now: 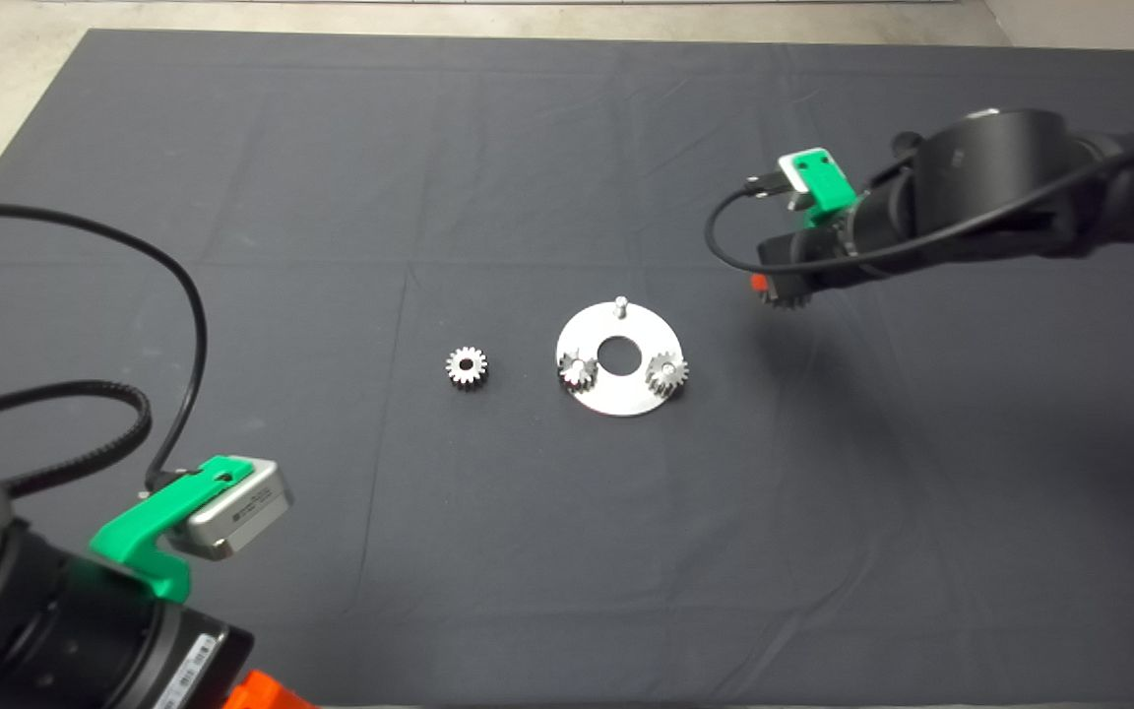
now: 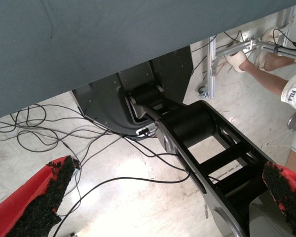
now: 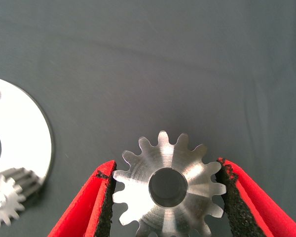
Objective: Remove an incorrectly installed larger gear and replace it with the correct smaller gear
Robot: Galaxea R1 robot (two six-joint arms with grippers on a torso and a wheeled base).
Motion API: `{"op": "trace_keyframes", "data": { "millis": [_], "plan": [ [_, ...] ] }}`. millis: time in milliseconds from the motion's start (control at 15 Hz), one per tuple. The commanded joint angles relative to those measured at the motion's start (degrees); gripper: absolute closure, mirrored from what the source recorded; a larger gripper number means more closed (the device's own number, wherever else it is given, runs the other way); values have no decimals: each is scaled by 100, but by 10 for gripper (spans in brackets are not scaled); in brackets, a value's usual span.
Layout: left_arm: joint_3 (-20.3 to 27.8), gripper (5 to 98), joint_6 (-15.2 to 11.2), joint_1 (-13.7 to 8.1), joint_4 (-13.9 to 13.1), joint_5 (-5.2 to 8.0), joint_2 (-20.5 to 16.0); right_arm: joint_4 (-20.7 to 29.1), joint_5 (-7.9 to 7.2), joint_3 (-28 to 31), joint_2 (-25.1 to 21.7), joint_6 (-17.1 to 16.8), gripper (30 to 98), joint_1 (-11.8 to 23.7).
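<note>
My right gripper (image 1: 776, 290) hangs above the mat to the right of the round metal plate (image 1: 626, 399), shut on the larger gear (image 3: 168, 185). That gear has a brushed shiny face and a round bore, and a black pad presses its teeth on each side. On the plate stand two small gears (image 1: 577, 370) (image 1: 666, 372) and a bare pin (image 1: 620, 303). Flat on the mat left of the plate lies the smaller gear (image 1: 467, 366). My left gripper (image 2: 158, 197) is parked at the lower left edge, open and holding nothing.
The dark mat (image 1: 232, 148) covers the table, with bare floor beyond its far edge. The left wrist view shows the floor with loose cables (image 2: 64, 128), the robot's black base (image 2: 187, 123) and a person's legs (image 2: 266, 59).
</note>
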Motion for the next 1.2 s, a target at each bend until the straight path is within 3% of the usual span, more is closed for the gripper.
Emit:
{"op": "trace_keyframes", "data": {
  "millis": [0, 533, 1133],
  "plan": [
    [90, 53, -30, -44, -6, -14, 5, -21, -8, 275, -135, 170, 791, -237],
    [90, 53, -30, -44, -14, -14, 5, -180, -26, 279, -167, 284, 791, -450],
    [90, 53, -30, -36, -14, -14, 108, -364, -8, -199, -96, 266, 791, -617]
  ]
}}
